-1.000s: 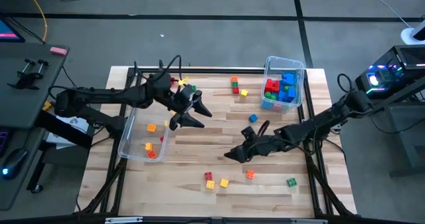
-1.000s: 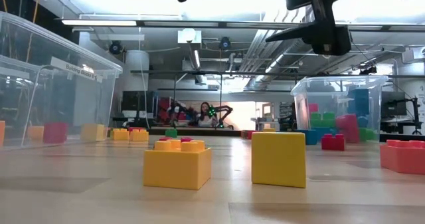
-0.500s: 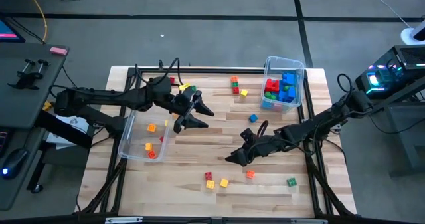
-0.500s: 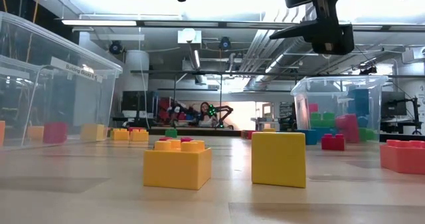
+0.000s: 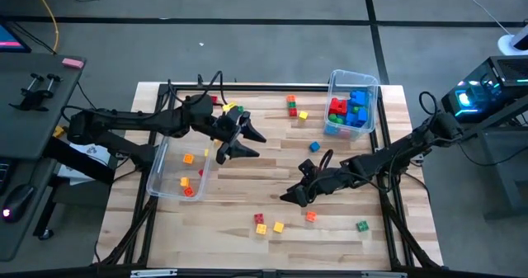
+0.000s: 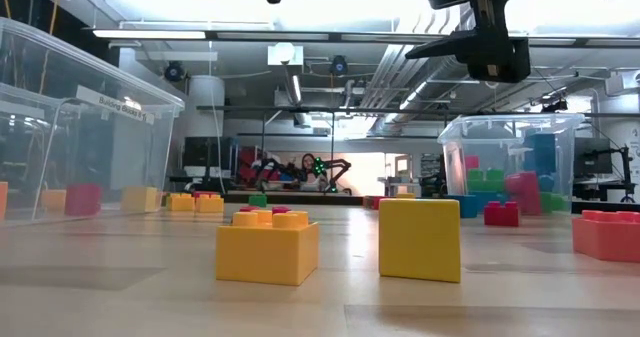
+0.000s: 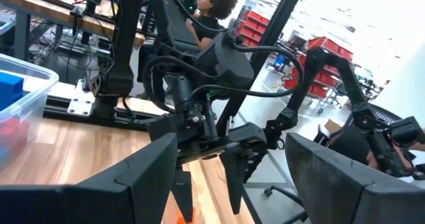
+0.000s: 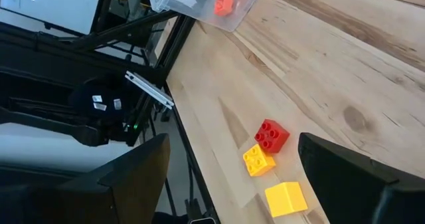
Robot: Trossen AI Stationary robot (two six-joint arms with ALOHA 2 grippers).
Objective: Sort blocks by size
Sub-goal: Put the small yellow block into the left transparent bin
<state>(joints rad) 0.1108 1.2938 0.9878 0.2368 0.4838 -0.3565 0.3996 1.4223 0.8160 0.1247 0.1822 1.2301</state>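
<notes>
Loose blocks lie on the wooden table (image 5: 239, 187): a red block (image 8: 271, 135), a yellow brick (image 8: 257, 161) and a yellow cube (image 8: 285, 199) near the front edge, an orange one (image 5: 310, 216), a green one (image 5: 361, 225) and a blue one (image 5: 314, 146). My right gripper (image 5: 287, 197) hangs open above the table, just beyond the red and yellow blocks, slanting down toward them. My left gripper (image 5: 257, 146) hangs open and level over the table's middle left, beside the left bin. Nothing is between either pair of fingers.
A clear bin (image 5: 177, 169) on the left holds a few small orange, yellow and red blocks. A clear bin (image 5: 353, 105) at the far right holds blue, red and green bricks. More blocks lie at the far edge (image 5: 291, 105) and near my left arm (image 5: 229, 108).
Both grippers have stayed almost still where they hang. Neither has opened or shut, and no block has moved.
</notes>
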